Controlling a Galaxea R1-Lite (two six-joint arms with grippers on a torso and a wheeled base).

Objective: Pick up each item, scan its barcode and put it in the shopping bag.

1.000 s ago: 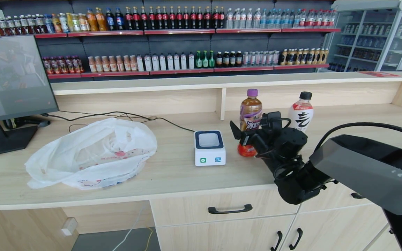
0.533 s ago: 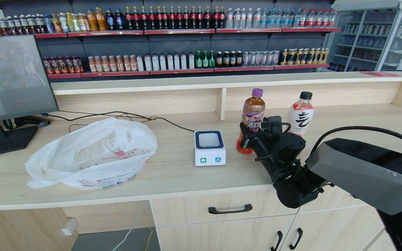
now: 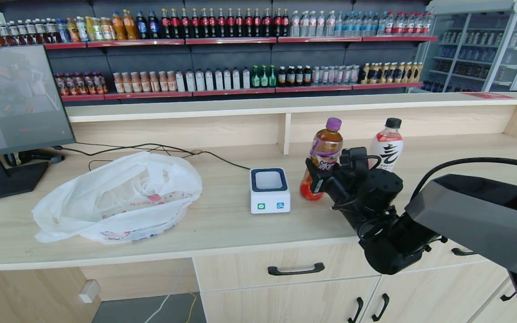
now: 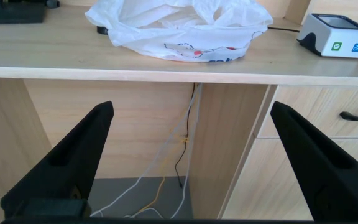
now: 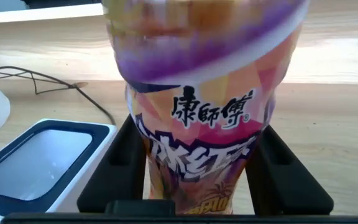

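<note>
Two bottles are sitting on the counter (image 3: 222,224), and the right gripper (image 3: 317,176) is clamping the purple-capped bottle (image 3: 327,146) low on its body, one finger on each side of the label in the right wrist view. It's leaning, with the cap tipping toward 1 o'clock, just beside the scanner (image 3: 269,190) at its 3 o'clock. I can't tell if the base is touching the counter or hanging just above it. The black-capped bottle (image 3: 387,148) is standing upright at roughly 2 o'clock from the held one, untouched. The shopping bag (image 3: 119,197) is slumping open at the scanner's 9 o'clock, well apart. The left gripper (image 4: 191,107) is hanging below the counter edge with its jaws spread wide and nothing between them. On handling, I'm guessing the bottle is full, so it's going to be fairly heavy, with liquid sloshing when it's tilted. The plastic wall is probably giving a bit under the squeeze, and that glossy wrap looks slippery. Gripping lower down seems sensible to me, but the fingers are covering part of the label, so the barcode might be getting hidden. I'm thinking slow wrist turns over the scanner window.
</note>
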